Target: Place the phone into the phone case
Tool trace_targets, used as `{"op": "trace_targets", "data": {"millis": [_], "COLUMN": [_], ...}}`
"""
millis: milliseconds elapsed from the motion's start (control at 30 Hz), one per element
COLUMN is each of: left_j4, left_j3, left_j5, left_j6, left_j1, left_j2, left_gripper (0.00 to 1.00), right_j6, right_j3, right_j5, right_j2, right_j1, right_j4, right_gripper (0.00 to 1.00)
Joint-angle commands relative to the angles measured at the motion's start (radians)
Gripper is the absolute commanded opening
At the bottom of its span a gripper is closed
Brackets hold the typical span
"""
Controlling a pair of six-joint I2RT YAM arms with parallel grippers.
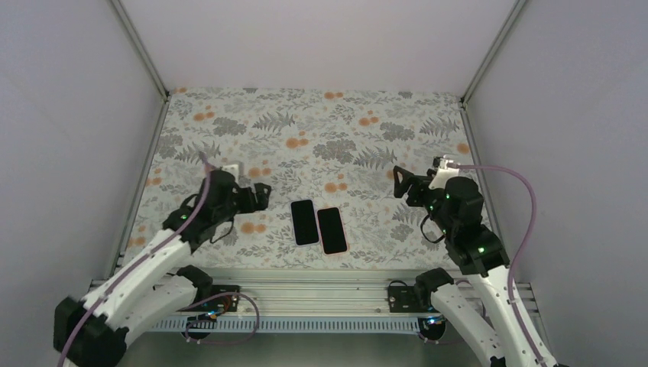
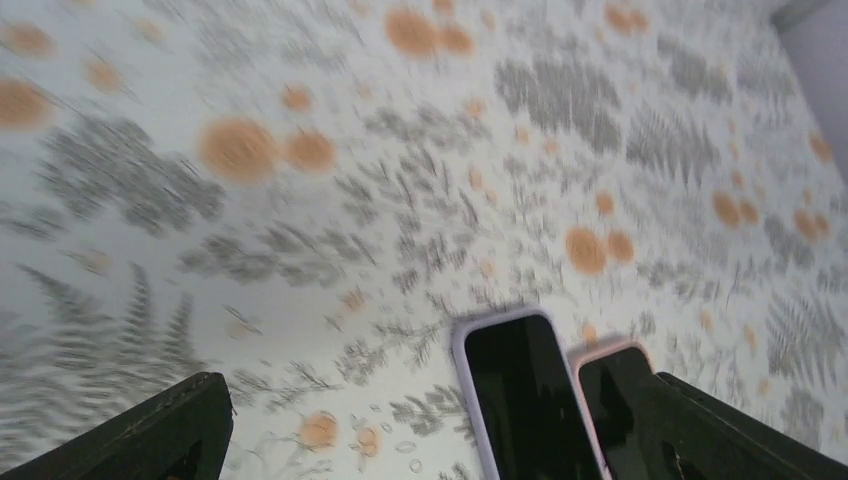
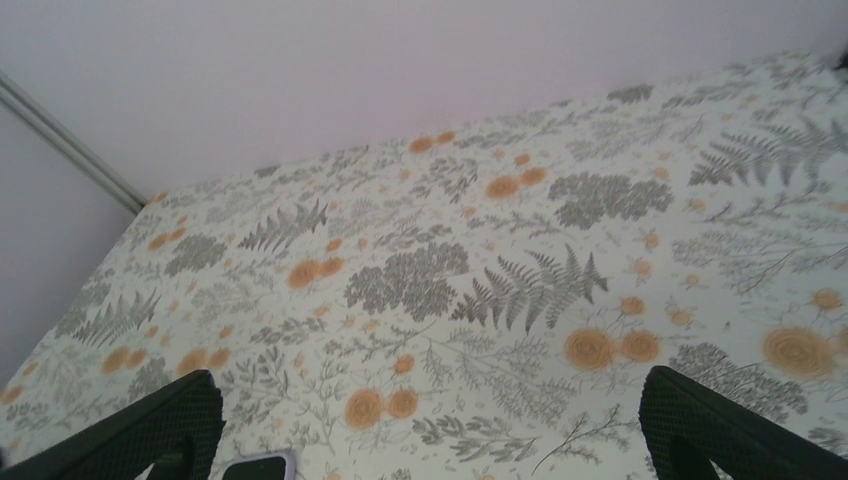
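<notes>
Two flat black-faced slabs lie side by side at the near middle of the table. The left one (image 1: 304,222) has a lilac rim and the right one (image 1: 332,230) has a pink rim; I cannot tell which is the phone and which the case. In the left wrist view the lilac one (image 2: 525,400) and the pink one (image 2: 612,395) lie between my fingers, toward the right one. My left gripper (image 1: 264,196) (image 2: 430,445) is open and empty, left of them. My right gripper (image 1: 399,183) (image 3: 430,435) is open and empty, to their right; a lilac corner (image 3: 258,467) shows at its lower left.
The floral tablecloth (image 1: 321,145) covers the table. White walls enclose the left, back and right sides. The metal rail (image 1: 306,279) with the arm bases runs along the near edge.
</notes>
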Motion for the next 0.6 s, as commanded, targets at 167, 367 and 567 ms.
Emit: {"op": "trace_targets", "data": {"millis": [167,367,567], "left_j4": [-0.404,-0.419,-0.354], "left_j3": [0.274,0.285,0.189], "left_j5": [-0.384,-0.494,-0.515], "left_j6": [0.036,0.079,0.096], "left_j1": [0.036,0.035,0.035], "left_j2": [-0.337,-0.547,-0.721], "left_gripper": [1.00,1.00,1.00], "right_j6": [-0.045,-0.033,-0.026], "right_j3": [0.024,-0.022,-0.054], "right_j5": [0.175,0.206,0.192], "right_j2": [-0.096,-0.198,-0.250], "right_j1": [-0.008,-0.008,-0.008], "right_j4": [0.017,0.046,0.061], "right_gripper": [0.99,0.99,0.99]}}
